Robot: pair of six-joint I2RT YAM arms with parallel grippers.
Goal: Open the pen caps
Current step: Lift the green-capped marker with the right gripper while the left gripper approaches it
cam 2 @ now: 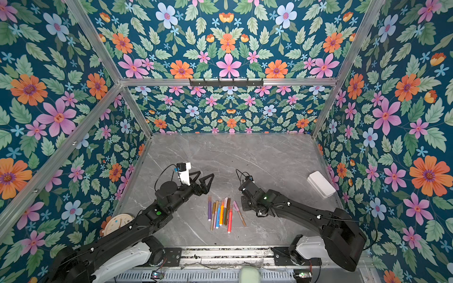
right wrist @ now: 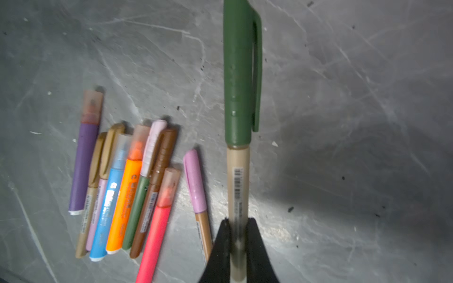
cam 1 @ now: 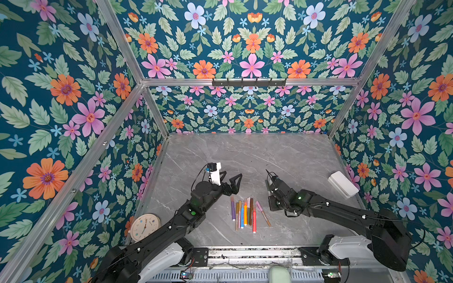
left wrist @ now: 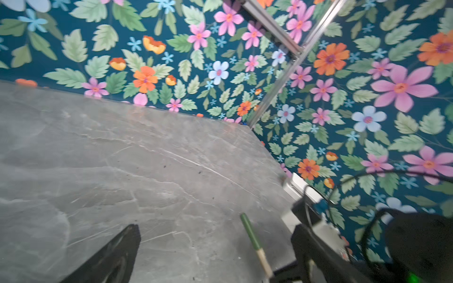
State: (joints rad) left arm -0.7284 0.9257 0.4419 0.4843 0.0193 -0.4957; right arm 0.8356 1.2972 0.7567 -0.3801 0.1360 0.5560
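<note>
Right jaws were clamped on the beige barrel (right wrist: 237,186) of one pen, low near its tail, w/ the green cap (right wrist: 239,73) seated & pointed away from the grip. That pen was held off the table (cam 1: 269,156), just right of the other pens (cam 1: 245,213), which were laid in a loose row, caps on as far as could be seen. Left jaws were spread wide, empty, on the far-left side of the row & not yet at the cap. Risks, as judged: w/ so short a hold at the tail, a pull could slide the barrel out or pivot it. If the clip were pinched off-centre, the pen could be twisted. A freed cap could be dropped into the row.
</note>
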